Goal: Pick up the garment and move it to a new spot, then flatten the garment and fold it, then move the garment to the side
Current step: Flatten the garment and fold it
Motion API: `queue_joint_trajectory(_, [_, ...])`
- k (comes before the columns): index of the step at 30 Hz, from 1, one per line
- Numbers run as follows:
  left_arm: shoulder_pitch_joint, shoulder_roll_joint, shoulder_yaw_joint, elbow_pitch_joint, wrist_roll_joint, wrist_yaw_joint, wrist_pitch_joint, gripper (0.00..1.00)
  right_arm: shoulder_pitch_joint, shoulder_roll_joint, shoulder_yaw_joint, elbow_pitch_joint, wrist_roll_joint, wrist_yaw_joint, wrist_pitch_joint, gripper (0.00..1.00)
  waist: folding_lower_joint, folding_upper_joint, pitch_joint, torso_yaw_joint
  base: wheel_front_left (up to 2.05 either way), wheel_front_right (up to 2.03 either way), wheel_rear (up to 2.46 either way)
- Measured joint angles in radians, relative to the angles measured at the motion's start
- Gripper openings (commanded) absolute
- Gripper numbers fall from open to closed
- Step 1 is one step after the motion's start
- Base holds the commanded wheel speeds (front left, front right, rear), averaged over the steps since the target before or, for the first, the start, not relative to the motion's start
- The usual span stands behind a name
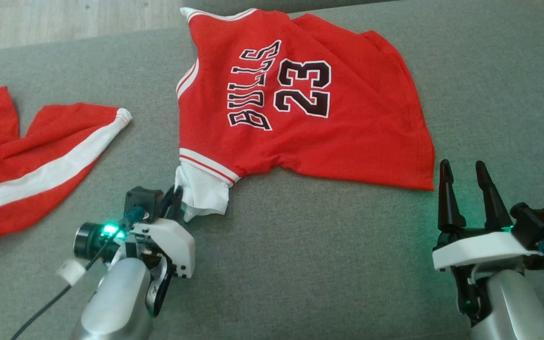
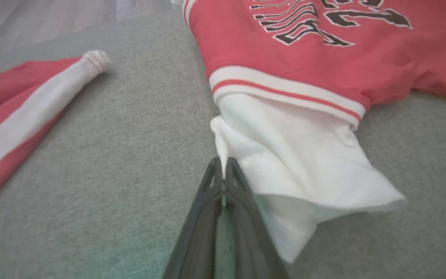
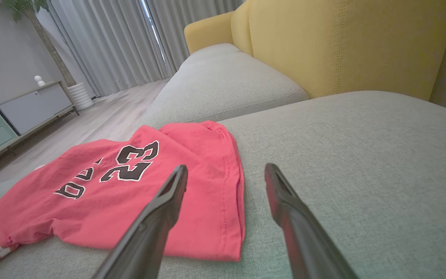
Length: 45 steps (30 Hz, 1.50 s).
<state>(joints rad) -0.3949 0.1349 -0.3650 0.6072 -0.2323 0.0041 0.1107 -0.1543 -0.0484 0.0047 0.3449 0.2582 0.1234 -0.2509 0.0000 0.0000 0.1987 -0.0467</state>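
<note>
Pinching the near edge of the white sleeve (image 2: 292,162) with the left tool (image 1: 177,196), fingers pressed together on the cloth. Just ahead of that tool and off to its right, spread on the grey sofa cushion (image 1: 324,259): the red jersey (image 1: 300,118), number 23 face up. Off to that tool's left, well apart from the sleeve: a second red garment (image 1: 40,165) with a white stripe. Holding the right tool (image 1: 461,165) spread and gripping nothing, with the jersey's hem corner just beside its left finger.
</note>
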Motion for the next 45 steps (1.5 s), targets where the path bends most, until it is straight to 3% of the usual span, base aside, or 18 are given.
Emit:
queue_joint_trajectory(8, [0.016,-0.001,0.039,-0.042,-0.016,0.059,-0.133,0.0,0.0,0.0,-0.035,0.133,-0.013,0.0,0.006,1.0,0.0,0.0,-0.032,0.022,0.0,0.0,0.0])
queue_joint_trajectory(12, [0.019,-0.003,0.047,-0.066,-0.031,0.065,-0.184,0.0,-0.001,0.0,-0.05,0.209,-0.003,0.0,0.039,1.0,0.0,0.0,-0.043,0.036,0.0,0.0,0.0])
queue_joint_trajectory(21, [0.055,-0.023,0.067,-0.121,-0.051,0.079,-0.313,0.0,-0.092,0.0,-0.008,0.367,0.18,0.0,0.05,1.0,0.0,0.0,-0.058,0.074,0.0,0.0,0.0])
queue_joint_trajectory(26, [0.055,-0.03,0.067,-0.128,-0.051,0.08,-0.332,0.0,-0.13,-0.001,0.043,0.438,0.279,0.0,0.045,1.0,-0.0001,0.0,-0.056,0.089,0.0,0.0,0.0])
queue_joint_trajectory(41, [0.054,-0.03,0.058,-0.116,-0.059,0.078,-0.341,0.0,-0.233,-0.007,0.091,0.57,0.291,0.0,-0.009,0.98,0.0001,0.0,-0.039,0.086,0.0,0.0,0.0])
queue_joint_trajectory(42, [0.054,-0.03,0.058,-0.113,-0.059,0.078,-0.341,0.0,-0.236,-0.007,0.089,0.574,0.289,0.0,-0.009,0.8,0.0,0.0,-0.04,0.083,0.0,0.0,0.0])
queue_joint_trajectory(44, [0.054,-0.03,0.057,-0.108,-0.061,0.079,-0.342,0.0,-0.245,-0.007,0.086,0.583,0.288,0.0,-0.009,0.0,0.0001,0.0,-0.041,0.079,0.0,0.0,0.0])
queue_joint_trajectory(45, [0.054,-0.03,0.057,-0.108,-0.061,0.079,-0.342,0.0,-0.246,-0.007,0.083,0.587,0.287,0.0,-0.009,0.0,0.0001,0.0,-0.043,0.077,0.0,0.0,0.0])
